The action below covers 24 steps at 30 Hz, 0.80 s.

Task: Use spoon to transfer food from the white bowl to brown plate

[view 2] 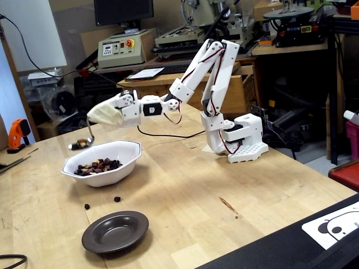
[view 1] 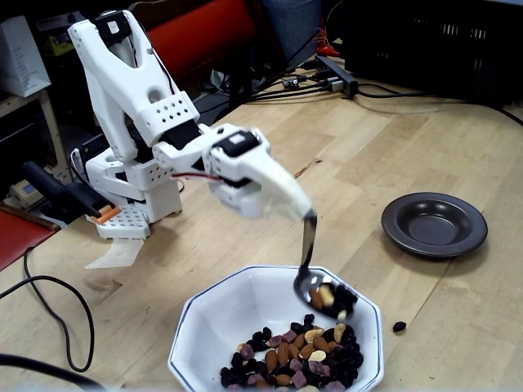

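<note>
Spoon (view 1: 315, 269) hung from my gripper (view 1: 304, 214), clamped by the handle top, loaded with food (view 1: 331, 298) and clear above the white bowl (view 1: 212, 327); in the other fixed view it sat over the bowl's far-left rim. Scoop step done, carry next. Brown plate (view 1: 434, 223) lay well apart, empty. Next move needed a level swing there; stray bits (view 2: 116, 198) already lay spilled below.

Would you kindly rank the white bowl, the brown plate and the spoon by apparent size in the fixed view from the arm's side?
1. white bowl, though it sits nearest the camera.
2. brown plate.
3. spoon, loaded with food.
</note>
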Available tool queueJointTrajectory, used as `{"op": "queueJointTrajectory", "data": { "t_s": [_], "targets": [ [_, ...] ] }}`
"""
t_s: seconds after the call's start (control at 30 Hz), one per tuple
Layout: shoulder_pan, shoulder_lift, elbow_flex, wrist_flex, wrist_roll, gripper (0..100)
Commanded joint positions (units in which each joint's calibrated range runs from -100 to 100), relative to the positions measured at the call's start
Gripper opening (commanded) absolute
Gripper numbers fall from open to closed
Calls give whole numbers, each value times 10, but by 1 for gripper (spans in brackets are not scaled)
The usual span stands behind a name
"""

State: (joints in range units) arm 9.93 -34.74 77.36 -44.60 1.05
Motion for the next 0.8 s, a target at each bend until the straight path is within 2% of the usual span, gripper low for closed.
{"op": "queueJointTrajectory", "data": {
  "t_s": [0.0,0.23,0.5,0.77],
  "targets": [
    [-47,-75,-36,-6,-4,4],
    [-96,-89,-36,-2,-3,4],
    [-136,-95,-36,78,-3,4],
    [-194,-97,-36,101,-3,4]
  ]
}}
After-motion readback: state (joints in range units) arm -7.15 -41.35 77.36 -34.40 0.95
